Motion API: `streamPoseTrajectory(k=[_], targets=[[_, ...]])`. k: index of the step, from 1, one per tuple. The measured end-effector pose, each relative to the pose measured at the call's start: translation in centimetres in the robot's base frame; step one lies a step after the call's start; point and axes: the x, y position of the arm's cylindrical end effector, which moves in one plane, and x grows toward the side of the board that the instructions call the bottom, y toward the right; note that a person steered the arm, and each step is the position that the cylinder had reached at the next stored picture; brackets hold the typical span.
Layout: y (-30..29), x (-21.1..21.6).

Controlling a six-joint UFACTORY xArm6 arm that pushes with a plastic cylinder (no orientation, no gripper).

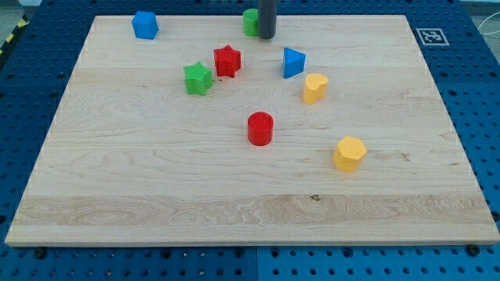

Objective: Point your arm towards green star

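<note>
The green star [198, 79] lies on the wooden board [156, 172] left of centre, in the upper part. A red star [227, 61] sits just to its upper right, almost touching it. My tip [266, 36] is at the view's top centre, right beside a green block [250, 22] that the rod partly hides. The tip is well to the upper right of the green star, beyond the red star.
A blue cube [144, 25] is at the top left. A blue triangular block [293, 62] and a yellow heart-like block [315, 88] lie right of centre. A red cylinder [260, 129] is in the middle. A yellow hexagonal block [349, 153] is lower right.
</note>
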Motion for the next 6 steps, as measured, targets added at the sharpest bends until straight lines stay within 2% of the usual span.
streamPoseTrajectory(k=[2,5,6], targets=[[-1.1,1.2],[-12.2,4.3],[-13.3,5.3]])
